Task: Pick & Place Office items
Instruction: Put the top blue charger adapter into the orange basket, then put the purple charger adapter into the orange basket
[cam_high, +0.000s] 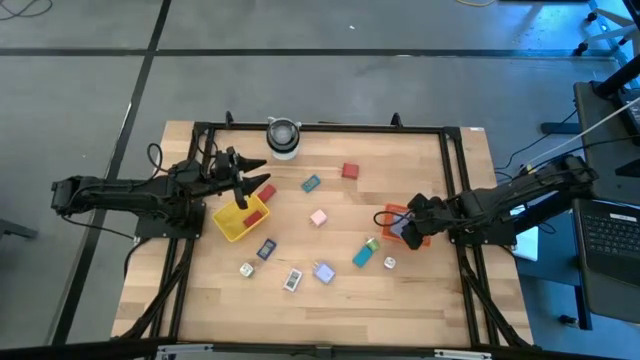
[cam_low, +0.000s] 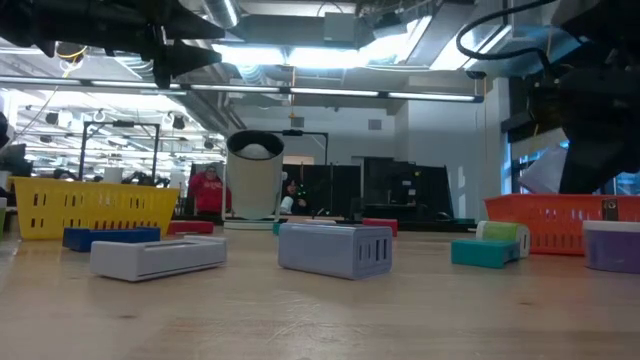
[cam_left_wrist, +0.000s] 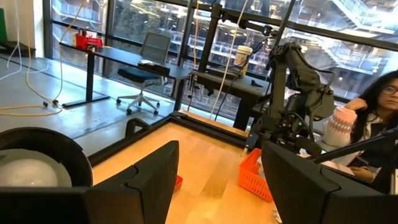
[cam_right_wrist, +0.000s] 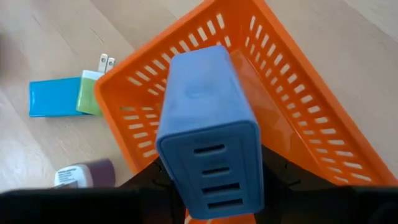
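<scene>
My right gripper (cam_right_wrist: 211, 186) pinches a pale blue block (cam_right_wrist: 208, 130) with vent slots on its face, and the block hangs directly above the orange tray (cam_right_wrist: 311, 124), its long axis pointing out from my fingers and down toward the tray floor. That is the relation the coming move turns on, as I judge it: the tray's open mouth lies straight beneath the block, its near corner just under the block's far end, so letting go should need little or no sideways travel. Just outside the tray wall lie a teal piece with a green end (cam_right_wrist: 62, 96) and a small dark piece with a white label (cam_right_wrist: 84, 174), both near enough to matter if the block falls short. My left gripper (cam_high: 243, 178) hovers spread and empty over the yellow tray (cam_high: 232, 226) at the table's other side, well away from this drop.
</scene>
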